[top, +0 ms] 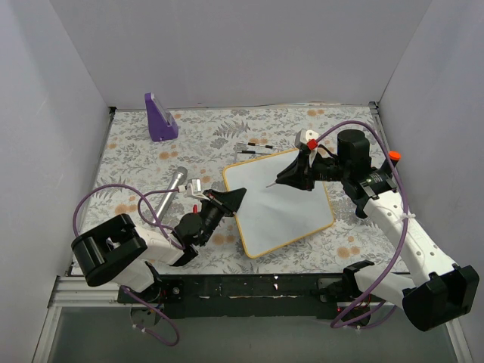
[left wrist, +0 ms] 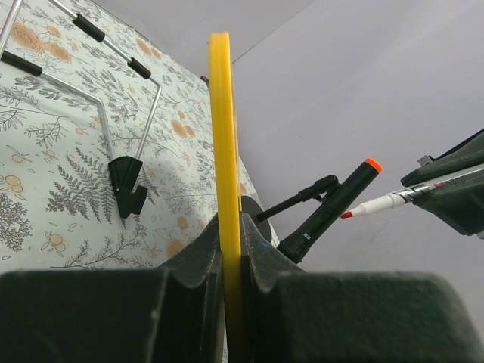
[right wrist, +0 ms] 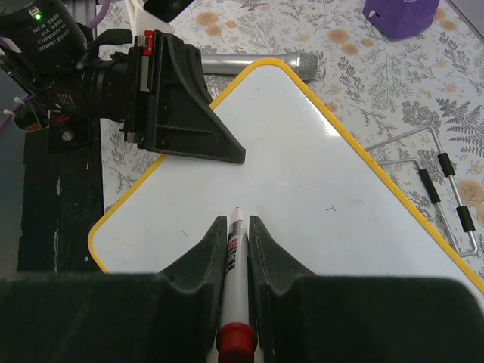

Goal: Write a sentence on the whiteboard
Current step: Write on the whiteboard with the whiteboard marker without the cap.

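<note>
- The whiteboard (top: 281, 203) is held up above the middle of the flower-patterned surface (top: 136, 151), turned at an angle so one corner points toward the back wall.
- The left hand (top: 236, 198) is pressed together on the whiteboard's left edge. The left wrist view shows the yellow frame pinched between its two fingers.
- The right hand (right wrist: 233, 234) is shut tight on a marker (right wrist: 234, 253). The marker's red end sits back between the fingers and its tip points out over the white face.
- From above, the tip is over the upper middle of the board. It does not touch the board.
- A silver tube (top: 172, 186) lies just left of the left hand.
- A purple block (top: 160, 117) stands near the back left corner.
- A wire stand (right wrist: 429, 181) lies just beyond the board's far edge.
</note>
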Controlling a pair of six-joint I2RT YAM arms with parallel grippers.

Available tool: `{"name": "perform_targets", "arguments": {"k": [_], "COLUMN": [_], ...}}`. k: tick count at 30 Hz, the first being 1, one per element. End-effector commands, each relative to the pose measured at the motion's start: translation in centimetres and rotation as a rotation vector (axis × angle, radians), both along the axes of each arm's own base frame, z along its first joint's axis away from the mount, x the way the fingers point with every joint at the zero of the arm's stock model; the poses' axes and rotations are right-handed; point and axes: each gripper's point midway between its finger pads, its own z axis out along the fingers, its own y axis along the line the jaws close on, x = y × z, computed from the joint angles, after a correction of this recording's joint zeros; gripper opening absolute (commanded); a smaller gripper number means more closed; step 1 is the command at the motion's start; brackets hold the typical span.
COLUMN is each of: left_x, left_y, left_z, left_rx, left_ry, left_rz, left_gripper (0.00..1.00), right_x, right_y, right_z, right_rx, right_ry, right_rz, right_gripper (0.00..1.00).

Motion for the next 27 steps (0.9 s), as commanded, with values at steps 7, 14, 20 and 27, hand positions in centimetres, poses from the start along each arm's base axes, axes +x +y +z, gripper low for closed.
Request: {"name": "perform_targets", "arguments": {"k": [7, 14, 20, 27], "left_x": [-0.1, -0.1, -0.1, 0.0], "left_y": [1.0, 1.0, 0.9, 0.7], "left_z": [3.4, 3.5, 3.5, 3.5], "left_rx": [-0.046, -0.048, -0.051, -0.053], "left_ry": [-0.116, -0.111, -0.106, -0.101], "left_rz": [0.039, 0.041, 0.038, 0.036], "left_gripper": [0.0, 0.0, 0.0, 0.0], "right_x": [-0.7, -0.8, -0.5, -0.6], "right_y": [0.4, 1.1, 2.0, 2.8], "right_z": [0.1, 0.1, 0.8, 1.2], "right_rx": [0.023, 0.001, -0.03, -0.028], "right_ry": [-0.022, -0.023, -0.058, -0.074], "right_rz": [0.06, 0.092, 0.1, 0.102], "right_gripper": [0.01, 0.01, 0.01, 0.01]}}
